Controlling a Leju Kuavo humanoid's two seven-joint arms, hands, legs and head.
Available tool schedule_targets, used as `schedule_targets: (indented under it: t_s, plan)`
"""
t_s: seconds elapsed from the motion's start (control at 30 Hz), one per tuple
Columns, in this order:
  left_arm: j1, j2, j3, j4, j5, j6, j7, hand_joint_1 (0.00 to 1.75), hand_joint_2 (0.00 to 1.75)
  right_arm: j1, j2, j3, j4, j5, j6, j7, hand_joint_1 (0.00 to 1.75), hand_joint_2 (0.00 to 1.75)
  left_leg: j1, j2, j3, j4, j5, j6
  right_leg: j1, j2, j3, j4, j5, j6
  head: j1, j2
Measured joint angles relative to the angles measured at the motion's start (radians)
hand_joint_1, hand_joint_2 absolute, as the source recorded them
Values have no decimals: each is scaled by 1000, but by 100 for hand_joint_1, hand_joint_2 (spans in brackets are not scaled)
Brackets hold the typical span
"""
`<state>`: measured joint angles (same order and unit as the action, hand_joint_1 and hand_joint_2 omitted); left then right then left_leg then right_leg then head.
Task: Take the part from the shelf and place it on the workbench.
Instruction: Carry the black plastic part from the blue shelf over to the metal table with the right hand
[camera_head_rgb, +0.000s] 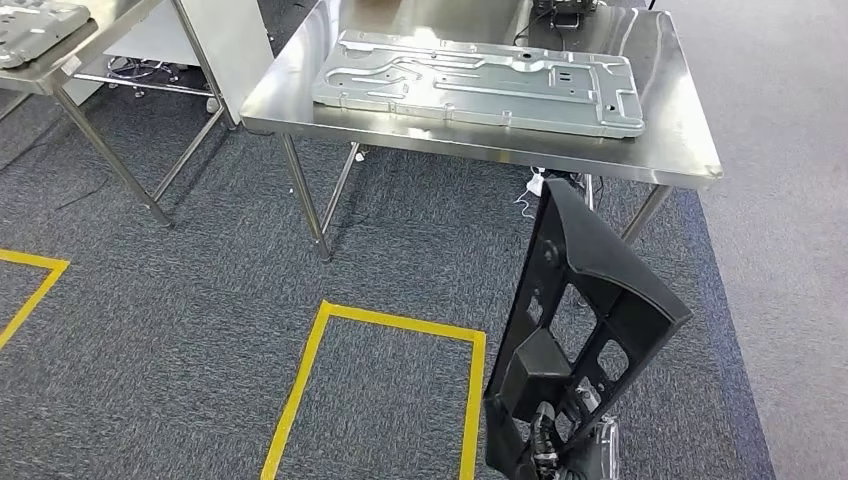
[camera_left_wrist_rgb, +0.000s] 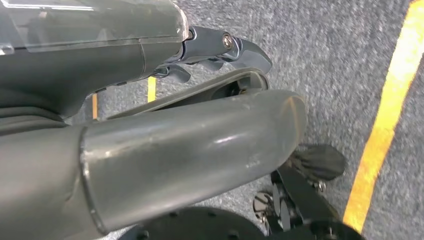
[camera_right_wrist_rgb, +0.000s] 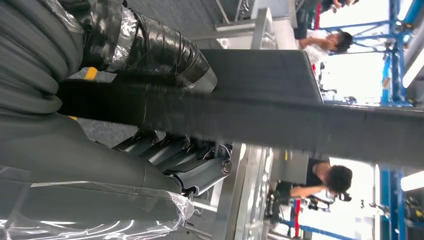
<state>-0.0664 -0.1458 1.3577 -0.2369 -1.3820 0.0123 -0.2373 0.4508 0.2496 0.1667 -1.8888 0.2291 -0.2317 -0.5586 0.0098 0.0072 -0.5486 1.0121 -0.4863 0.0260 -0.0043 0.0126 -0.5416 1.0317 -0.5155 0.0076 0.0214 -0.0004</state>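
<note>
A black plastic part (camera_head_rgb: 590, 300) with several cut-outs stands upright at the lower right of the head view, gripped near its bottom by my right hand (camera_head_rgb: 555, 435). In the right wrist view the part (camera_right_wrist_rgb: 300, 120) runs across the picture, with the taped thumb (camera_right_wrist_rgb: 150, 45) on one side and the fingers (camera_right_wrist_rgb: 190, 160) on the other. Ahead stands the steel workbench (camera_head_rgb: 680, 150), and the part's top edge is just short of its near edge. My left hand (camera_left_wrist_rgb: 175, 125) hangs over the carpet with nothing in it, its fingers (camera_left_wrist_rgb: 225, 47) apart from the thumb.
A large pressed metal panel (camera_head_rgb: 480, 80) covers most of the workbench. A second steel table (camera_head_rgb: 60, 75) with another panel (camera_head_rgb: 30, 30) stands at the far left. Yellow tape (camera_head_rgb: 400, 325) marks squares on the grey carpet. Two people (camera_right_wrist_rgb: 330, 42) are near the blue racks.
</note>
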Motion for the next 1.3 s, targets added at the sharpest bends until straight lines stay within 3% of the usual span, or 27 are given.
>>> schedule_targets:
  t_s: [0.07,0.13,0.17,0.2,0.23,0.3,0.37,0.53,0.6,0.67,0.7,0.73,0.8,0.87,0.97,1.07,1.17,1.2,1.23,1.27,1.3]
  plan:
    - [0,0,0,0,0,0,0,0,0,-3,-9,8,3,0,-5,1,175,175,6,2,11,-12,3,11,-1,-4,-32,66,-37,11,1,0]
    - [0,0,0,0,0,0,1,0,0,-6,-19,13,8,0,-13,4,175,175,6,3,15,-13,-2,16,-6,-6,-105,195,-91,19,1,0]
    - [0,0,0,0,0,0,2,0,0,-6,-25,16,11,0,-21,8,175,175,6,3,19,-13,-6,16,-8,-6,-139,248,-102,23,1,0]
    - [1,0,0,0,0,0,4,0,0,-6,-30,18,14,0,-32,12,175,175,6,3,24,-13,-10,15,-11,-7,-158,268,-92,25,0,0]
    - [1,0,0,0,0,0,6,0,0,-6,-34,21,16,0,-44,17,175,175,7,2,32,-12,-16,12,-14,-8,-156,250,-62,27,1,0]
    - [4,0,0,0,0,0,10,0,0,-7,-41,24,21,5,-71,30,175,175,9,2,51,-11,-31,4,-18,-12,-105,128,19,27,1,0]
    - [3,-1,0,0,0,0,13,0,0,-12,-45,26,25,22,-105,47,175,175,7,1,59,-8,-44,-8,-15,-16,-62,31,51,20,1,0]
    - [-4,0,0,0,0,-1,16,0,0,-23,-49,29,33,53,-153,72,175,175,8,3,64,9,-73,-36,-11,-11,-44,5,35,-14,-1,0]
    - [-3,1,0,0,-1,-1,16,0,0,-29,-49,30,35,58,-156,75,175,175,10,2,16,110,-123,-42,-12,-12,-33,0,30,-27,-1,0]
    - [-2,1,0,0,-3,-2,16,0,0,-36,-49,32,39,79,-175,92,175,175,10,1,-70,252,-171,-43,-7,-12,-26,0,22,-35,-2,0]
    - [-1,2,-1,0,-4,-2,17,0,0,-41,-50,32,42,97,-190,107,175,175,10,1,-100,291,-170,-42,-4,-10,-21,0,18,-37,-2,0]
    - [0,2,-1,0,-6,-2,18,0,0,-47,-51,32,45,117,-208,125,175,175,10,1,-112,289,-145,-38,-2,-8,-15,0,14,-37,-2,0]
    - [2,5,-4,0,-11,-5,19,0,0,-67,-55,32,52,168,-248,160,175,175,5,1,-80,174,-53,-24,3,-3,2,0,3,-36,-2,0]
    - [1,9,-8,0,-19,-10,19,0,0,-100,-64,31,61,241,-292,200,175,175,-4,1,-38,59,3,-7,7,0,13,0,-6,-30,-2,0]
    - [-3,12,-16,0,-32,-18,27,0,0,-164,-87,29,80,373,-334,271,175,175,-12,2,-22,21,7,4,4,2,15,-5,-10,-13,-2,0]
    - [-4,12,-31,1,-49,-24,45,0,0,-237,-117,24,109,505,-351,345,175,175,-3,3,-6,-8,17,16,2,-3,3,25,-30,4,-2,0]
    - [-6,13,-49,1,-67,-30,53,0,0,-328,-157,10,158,620,-353,422,175,175,1,5,4,-18,14,25,-6,-6,-101,203,-99,20,-2,0]
    - [-7,13,-57,1,-74,-32,54,0,0,-362,-172,4,182,654,-349,449,175,175,1,4,6,-17,11,25,-10,-7,-136,251,-105,25,-1,0]
    - [-8,13,-64,1,-80,-33,54,0,0,-399,-188,-2,209,687,-342,477,175,175,1,4,10,-17,7,24,-14,-7,-155,265,-90,29,-1,0]
    - [-8,13,-72,1,-86,-35,54,0,0,-440,-202,-7,240,721,-334,504,175,175,2,4,17,-16,2,21,-18,-9,-153,238,-52,33,-1,0]
    - [-8,13,-80,1,-92,-37,54,0,0,-484,-217,-10,272,754,-325,527,175,175,3,3,26,-15,-5,18,-22,-10,-133,175,-2,35,-1,0]
